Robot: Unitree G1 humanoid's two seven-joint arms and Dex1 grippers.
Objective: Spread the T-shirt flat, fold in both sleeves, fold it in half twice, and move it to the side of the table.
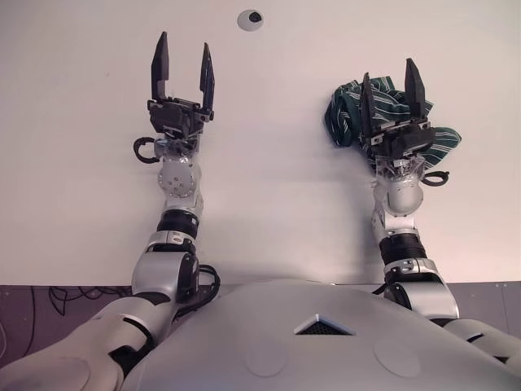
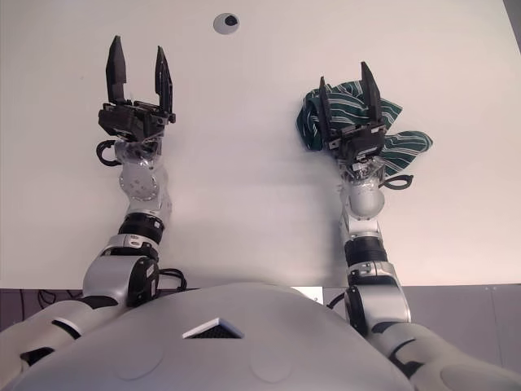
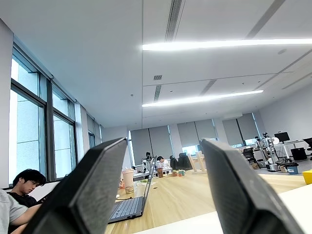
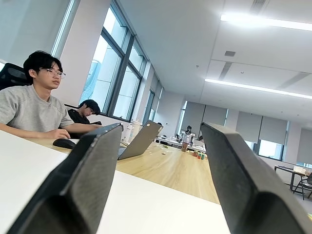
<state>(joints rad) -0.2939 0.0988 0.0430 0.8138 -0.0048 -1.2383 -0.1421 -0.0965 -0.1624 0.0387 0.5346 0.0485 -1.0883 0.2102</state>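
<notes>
Right wrist view shows you the right gripper [image 4: 161, 129] spread wide; left eye view adds the T-shirt [image 1: 346, 114] beneath it, left gripper [image 1: 184, 42] equally wide, well apart.

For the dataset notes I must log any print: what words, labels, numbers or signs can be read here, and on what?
No text can be read.
The striped T-shirt shows stripes, no print.
The white table and its round port are unmarked.
The laptop and the cup on the far desk are too small to tell.
</notes>
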